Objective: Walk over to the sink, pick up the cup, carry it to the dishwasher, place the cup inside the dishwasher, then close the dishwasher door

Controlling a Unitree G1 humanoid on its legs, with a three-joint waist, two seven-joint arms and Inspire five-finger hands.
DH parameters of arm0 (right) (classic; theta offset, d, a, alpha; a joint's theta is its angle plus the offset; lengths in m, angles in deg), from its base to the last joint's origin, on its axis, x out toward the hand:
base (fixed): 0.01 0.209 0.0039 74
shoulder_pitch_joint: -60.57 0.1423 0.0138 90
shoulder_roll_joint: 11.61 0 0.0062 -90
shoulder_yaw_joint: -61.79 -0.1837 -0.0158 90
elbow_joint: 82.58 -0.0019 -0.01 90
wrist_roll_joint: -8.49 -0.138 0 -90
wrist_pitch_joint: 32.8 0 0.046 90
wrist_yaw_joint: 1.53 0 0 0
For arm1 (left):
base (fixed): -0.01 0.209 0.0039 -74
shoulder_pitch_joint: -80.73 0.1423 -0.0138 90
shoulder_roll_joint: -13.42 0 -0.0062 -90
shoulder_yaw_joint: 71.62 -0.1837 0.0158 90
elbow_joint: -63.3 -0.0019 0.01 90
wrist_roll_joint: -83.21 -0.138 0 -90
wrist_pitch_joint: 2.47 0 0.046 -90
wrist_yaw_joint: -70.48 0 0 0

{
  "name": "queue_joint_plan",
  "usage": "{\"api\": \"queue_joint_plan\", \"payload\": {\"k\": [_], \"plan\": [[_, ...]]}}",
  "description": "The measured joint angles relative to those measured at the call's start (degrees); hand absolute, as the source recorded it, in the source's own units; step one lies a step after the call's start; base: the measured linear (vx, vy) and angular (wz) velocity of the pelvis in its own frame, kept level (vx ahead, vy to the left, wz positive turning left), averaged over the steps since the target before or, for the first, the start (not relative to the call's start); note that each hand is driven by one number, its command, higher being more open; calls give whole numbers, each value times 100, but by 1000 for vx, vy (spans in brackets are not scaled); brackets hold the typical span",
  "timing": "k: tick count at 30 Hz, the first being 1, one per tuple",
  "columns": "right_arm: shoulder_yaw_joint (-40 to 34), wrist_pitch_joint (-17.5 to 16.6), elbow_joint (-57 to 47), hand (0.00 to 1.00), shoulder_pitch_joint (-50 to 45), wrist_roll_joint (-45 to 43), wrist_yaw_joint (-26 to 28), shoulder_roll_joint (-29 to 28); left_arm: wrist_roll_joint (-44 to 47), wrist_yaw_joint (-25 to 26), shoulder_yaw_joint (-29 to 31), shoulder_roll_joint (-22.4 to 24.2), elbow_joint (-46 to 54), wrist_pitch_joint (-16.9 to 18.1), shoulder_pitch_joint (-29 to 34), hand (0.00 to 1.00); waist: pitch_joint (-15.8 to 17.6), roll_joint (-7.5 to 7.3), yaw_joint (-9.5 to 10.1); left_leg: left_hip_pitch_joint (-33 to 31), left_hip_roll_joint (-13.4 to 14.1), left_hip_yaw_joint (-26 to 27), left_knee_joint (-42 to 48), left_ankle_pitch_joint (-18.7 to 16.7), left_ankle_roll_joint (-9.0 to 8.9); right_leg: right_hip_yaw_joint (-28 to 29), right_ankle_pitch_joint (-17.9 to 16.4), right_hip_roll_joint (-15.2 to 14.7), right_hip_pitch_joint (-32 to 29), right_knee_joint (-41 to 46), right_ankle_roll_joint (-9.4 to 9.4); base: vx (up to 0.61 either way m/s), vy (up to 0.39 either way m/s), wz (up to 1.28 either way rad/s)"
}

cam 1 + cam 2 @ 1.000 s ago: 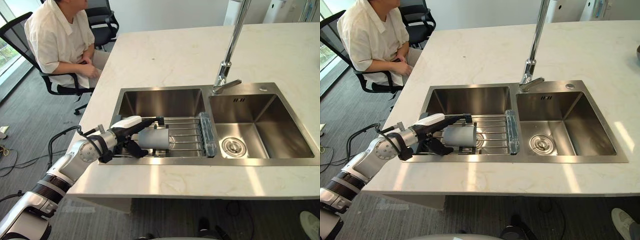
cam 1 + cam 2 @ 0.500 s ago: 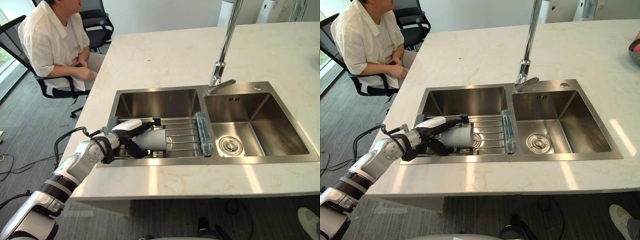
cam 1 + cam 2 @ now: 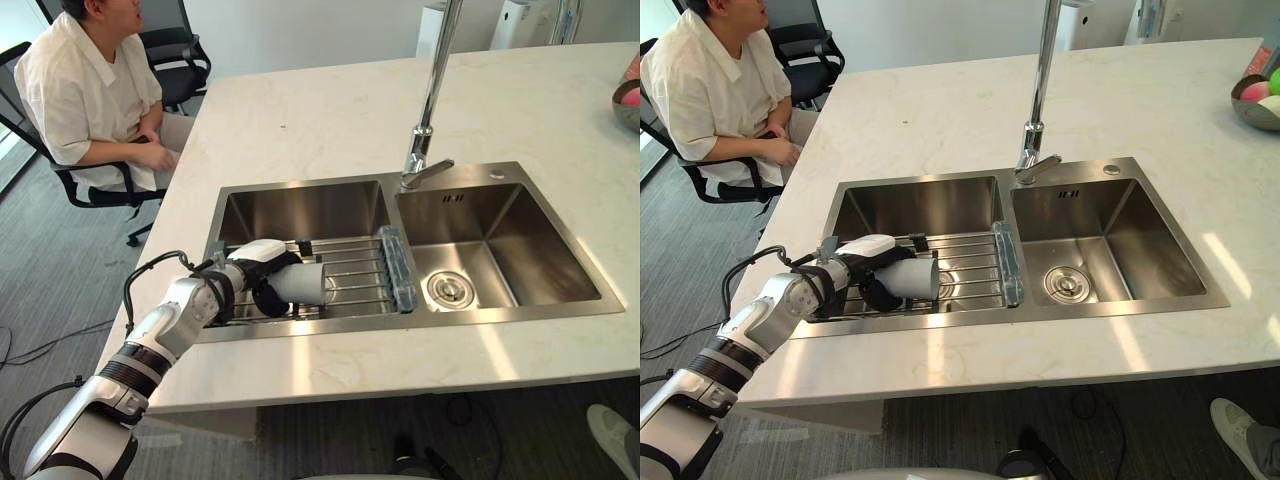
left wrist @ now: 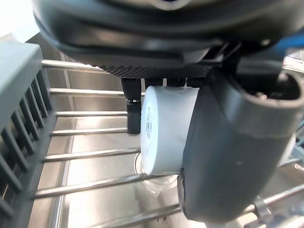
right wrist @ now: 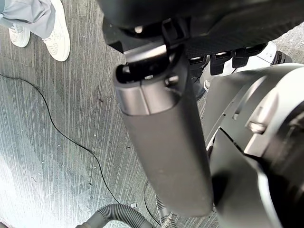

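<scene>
A pale cup lies on its side on the wire rack in the sink's left basin. My left hand comes in from the left and is closing on it, the dark fingers over the top and the dark thumb at the front. In the left wrist view the cup sits between the thumb and the fingertips. My right hand hangs low over the floor, its thumb and fingers relaxed and holding nothing.
A tall faucet stands between the basins; the right basin has a drain. A ribbed clear strip edges the rack. A person sits in a chair at the far left. A fruit bowl stands at the counter's far right.
The left hand's fingers, stretched out over the cup before, are curling round it. The camera has shifted, so the whole sink sits further left in view.
</scene>
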Motion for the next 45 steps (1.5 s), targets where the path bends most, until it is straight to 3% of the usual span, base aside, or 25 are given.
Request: {"api": "queue_joint_plan", "payload": {"k": [6,13,15,18,21,26,28,32,41,43,45], "plan": [[126,-58,-6,100,-1,0,3,17,-81,498,-78,-20,-185,429,66,0,-10,-12,-5,5,1,-2,5,0,0,-2,-1,0,6,0,1,-6,-4,0],[214,-100,-12,100,-10,-5,30,55,876,2406,-334,-265,-25,910,658,0,10,-43,39,-15,-1,-33,8,1,1,-51,-1,-5,6,23,1,0,0,2],[201,-102,-12,100,-20,-4,55,57,1331,2938,-34,-263,577,1204,941,0,32,-80,101,-22,-3,-50,11,5,4,-87,0,-6,25,28,2,0,0,2],[63,-103,11,100,-65,13,145,70,2165,3300,661,-177,1438,1688,1185,0,33,-85,179,-22,-9,-102,32,5,7,-169,0,-16,77,30,2,-11,-10,6],[-234,-120,30,100,-72,33,234,61,3203,3402,1416,119,2060,1901,1260,0,33,-88,244,-20,-13,-227,84,3,13,-339,-10,-33,172,30,-13,-46,-25,19],[-571,-254,16,100,-46,363,262,52,4634,3427,2288,758,2301,1902,1521,0,5,-103,455,-26,-16,-373,126,-14,0,-460,-63,-49,251,30,-72,-79,-27,13],[-758,-309,29,100,-30,530,230,-28,5153,3430,2578,1206,2413,1879,1814,0,-1,-113,538,-72,-31,-469,131,-13,-4,-537,-72,-63,255,39,-57,-67,-25,17],[-749,-313,10,100,-22,588,170,-152,5885,3409,2770,1556,2359,1749,2167,0,-12,-137,624,-72,-35,-535,132,17,30,-599,-76,-64,291,41,-55,-9,-10,10],[-697,-316,-118,100,14,865,-222,-365,6494,3179,2949,2146,1804,1326,2788,0,-44,-231,665,-38,-19,-617,151,4,55,-676,-225,-75,272,336,-274,3,-2,5],[-698,-323,-119,100,-2,978,-294,-389,6510,3226,2953,2179,1656,1316,2936,0,-34,-248,669,-50,-18,-609,172,-8,63,-652,-281,-99,208,470,-281,-42,4,-3],[-715,-368,-89,100,-24,978,-324,-453,6226,3342,3091,2354,1650,1315,3001,0,0,-314,683,-89,-53,-634,240,-134,74,-626,-546,-223,41,892,-123,-69,1,4]]}}
